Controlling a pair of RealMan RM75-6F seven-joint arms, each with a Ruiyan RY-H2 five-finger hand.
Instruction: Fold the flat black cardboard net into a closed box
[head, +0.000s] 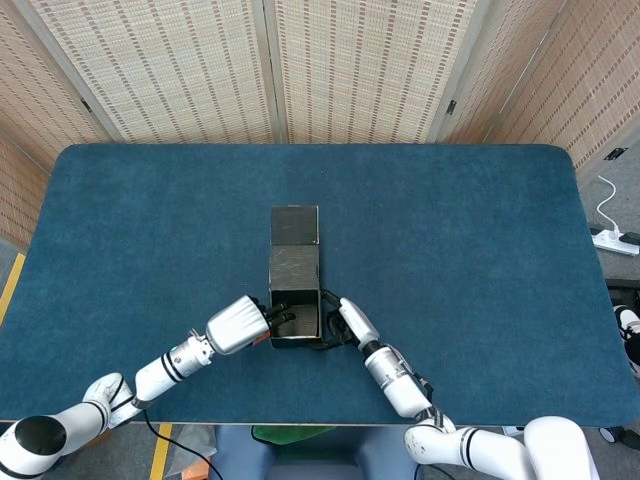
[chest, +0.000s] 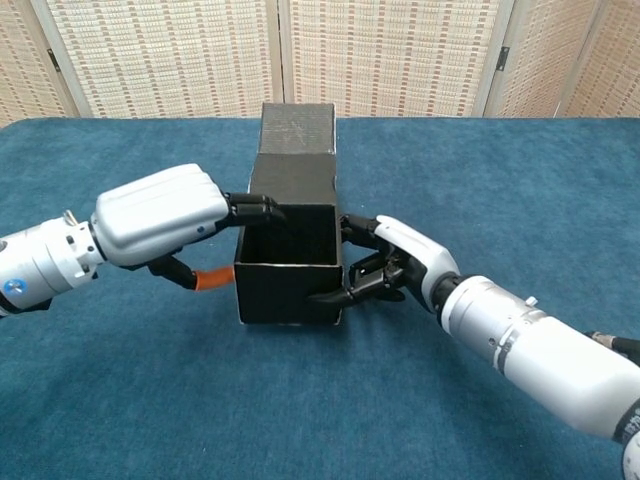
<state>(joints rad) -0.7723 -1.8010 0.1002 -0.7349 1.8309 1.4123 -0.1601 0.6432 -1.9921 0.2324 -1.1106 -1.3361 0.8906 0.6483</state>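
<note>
The half-folded black box (chest: 288, 255) is between both hands on the blue surface (chest: 120, 400): its left wall is being let go by the left hand (chest: 165, 215), its right wall is gripped by the right hand (chest: 395, 265).

A robotics lab setup is suggested: a table covered in blue felt (head: 450, 230) is enclosed by woven folding screens (head: 360, 70), with a power strip (head: 615, 240) on the floor.

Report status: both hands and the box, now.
Left hand is letting go of the box's left wall, fingertips over the rim. Right hand presses the right wall. Black box upright, top open, lid flap unfolded behind. Nothing in the way.
</note>
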